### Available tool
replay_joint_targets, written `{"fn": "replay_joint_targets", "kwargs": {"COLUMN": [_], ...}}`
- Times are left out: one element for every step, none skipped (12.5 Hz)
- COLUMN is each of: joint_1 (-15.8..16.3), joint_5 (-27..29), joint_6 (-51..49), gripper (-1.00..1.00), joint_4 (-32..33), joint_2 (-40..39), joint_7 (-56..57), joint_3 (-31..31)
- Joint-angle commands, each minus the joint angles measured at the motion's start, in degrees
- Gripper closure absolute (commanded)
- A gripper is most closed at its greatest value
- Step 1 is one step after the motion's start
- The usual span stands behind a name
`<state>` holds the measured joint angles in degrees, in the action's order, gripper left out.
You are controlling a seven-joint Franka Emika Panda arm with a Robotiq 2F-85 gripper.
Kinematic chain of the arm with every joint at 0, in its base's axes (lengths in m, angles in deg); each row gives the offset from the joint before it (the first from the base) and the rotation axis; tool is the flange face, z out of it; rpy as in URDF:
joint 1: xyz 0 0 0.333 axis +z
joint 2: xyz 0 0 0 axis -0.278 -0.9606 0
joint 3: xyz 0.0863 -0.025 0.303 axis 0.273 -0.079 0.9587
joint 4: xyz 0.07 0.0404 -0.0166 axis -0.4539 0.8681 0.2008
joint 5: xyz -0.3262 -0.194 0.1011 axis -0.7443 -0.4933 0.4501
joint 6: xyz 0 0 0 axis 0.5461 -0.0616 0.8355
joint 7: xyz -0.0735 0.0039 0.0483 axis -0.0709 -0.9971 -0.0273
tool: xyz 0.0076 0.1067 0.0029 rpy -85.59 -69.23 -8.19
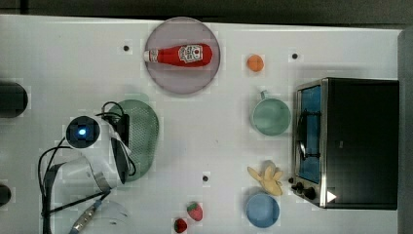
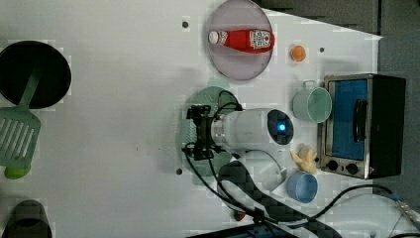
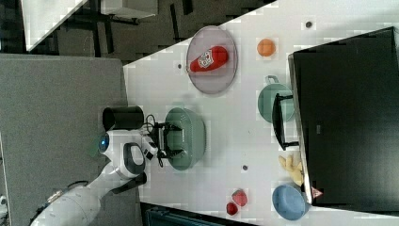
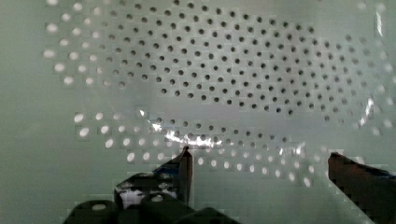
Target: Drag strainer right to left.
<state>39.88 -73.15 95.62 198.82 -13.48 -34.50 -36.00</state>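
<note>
With my claw (image 4: pixel 259 156) spread wide, apparently inside the pale mint-green oval perforated plastic strainer (image 1: pixel 142 134) near the white table's (image 1: pixel 44 63) middle, a drag could tip it.

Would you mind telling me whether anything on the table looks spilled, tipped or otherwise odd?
Only the ketchup bottle, lying on its side on the plate. The strainer, mug and bowl sit upright; nothing is spilled.

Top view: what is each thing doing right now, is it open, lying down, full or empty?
strainer: upright, empty, under the gripper.
gripper: open, fingers inside the strainer.
ketchup bottle: lying on its side on the plate.
mug: upright, empty.
blue bowl: upright, empty.
toaster oven: door shut.
</note>
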Motion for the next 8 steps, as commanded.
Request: {"fn": "replay_joint_targets", "kwargs": {"joint_1": [2.9,3.7,4.5,5.3,6.1,6.9,7.7,8.4], "joint_5": [0.6,0.7,0.7,0.7,0.7,0.7,0.7,0.7], "joint_6": [-0.7,-0.7,-0.7,-0.7,-0.7,-0.7,-0.7,-0.7], "gripper": [-1.0,-1.0,-1.0,-1.0,-1.0,-1.0,-1.0,-1.0], "joint_4": [-3.2,-4.2,-5.4,-6.5,-7.7,-8.9,-10.1,-11.2], "joint_2": [-1.3,-2.0,-2.7,-3.3,-4.0,-4.8,-5.6,-6.3], "joint_7": [-3.5,-3.8,-4.8,-6.6,-8.5,-10.2,-10.7,-10.7], "joint_3": [0.7,0.7,0.7,0.7,0.7,0.7,0.7,0.7]}}
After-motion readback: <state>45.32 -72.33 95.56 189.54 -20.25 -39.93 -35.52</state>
